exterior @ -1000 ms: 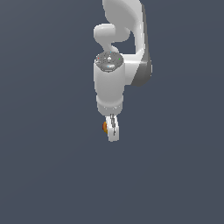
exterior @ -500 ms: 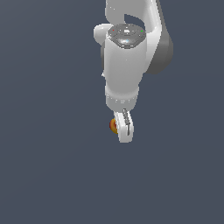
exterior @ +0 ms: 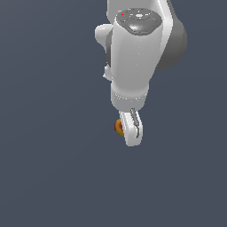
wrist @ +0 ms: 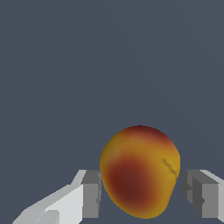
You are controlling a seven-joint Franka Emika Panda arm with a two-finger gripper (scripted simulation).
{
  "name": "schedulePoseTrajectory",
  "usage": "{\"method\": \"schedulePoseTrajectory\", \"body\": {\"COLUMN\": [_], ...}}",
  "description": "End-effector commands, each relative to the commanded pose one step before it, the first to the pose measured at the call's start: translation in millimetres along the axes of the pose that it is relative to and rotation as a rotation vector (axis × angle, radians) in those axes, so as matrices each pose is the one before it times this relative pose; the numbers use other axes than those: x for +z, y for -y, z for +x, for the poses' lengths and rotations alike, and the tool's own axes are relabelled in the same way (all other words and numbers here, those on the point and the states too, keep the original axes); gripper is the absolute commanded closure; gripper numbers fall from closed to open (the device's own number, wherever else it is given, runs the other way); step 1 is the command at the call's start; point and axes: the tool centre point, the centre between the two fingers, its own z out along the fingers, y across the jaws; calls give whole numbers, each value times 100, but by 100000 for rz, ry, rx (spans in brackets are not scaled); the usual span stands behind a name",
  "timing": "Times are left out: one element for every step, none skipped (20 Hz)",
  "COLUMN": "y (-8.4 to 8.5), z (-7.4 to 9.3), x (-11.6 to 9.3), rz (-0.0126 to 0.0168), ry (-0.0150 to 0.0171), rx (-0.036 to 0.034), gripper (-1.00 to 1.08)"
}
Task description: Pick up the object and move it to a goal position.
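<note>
On my exterior view the object (exterior: 118, 127), a small yellow-orange ball with a red patch, peeks out on the view's left of the white gripper (exterior: 132, 133), mostly hidden behind the near finger. The arm hangs down from the top of the frame with the gripper pointing downward against a plain grey-blue background; I see no surface under it.

Through my wrist camera the object (wrist: 140, 171) sits squarely between the two fingers (wrist: 91, 194). One grey pad is against its side. On the other side I see a thin gap between the ball and the pad, so I cannot tell for certain that both pads press on it. The jaws are drawn in to about the ball's width.
</note>
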Motion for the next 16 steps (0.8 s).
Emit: {"method": "schedulePoseTrajectory", "body": {"y": [147, 8, -57, 10, 31, 51, 71, 91, 110, 129, 148, 165, 183, 195, 178, 158], "z": [-64, -5, 17, -2, -6, -10, -15, -19, -23, -26, -30, -33, -37, -38, -35, -30], "x": [-267, -14, 161, -10, -31, -51, -71, -91, -110, -128, -146, -163, -179, -189, -171, -149], "rz": [71, 0, -113, 0, 0, 0, 0, 0, 0, 0, 0, 0, 0, 0, 0, 0], "ry": [3, 0, 24, 0, 0, 0, 0, 0, 0, 0, 0, 0, 0, 0, 0, 0], "rx": [29, 0, -29, 0, 0, 0, 0, 0, 0, 0, 0, 0, 0, 0, 0, 0], "gripper": [108, 108, 108, 108, 108, 108, 108, 108, 108, 108, 108, 108, 108, 108, 108, 108]}}
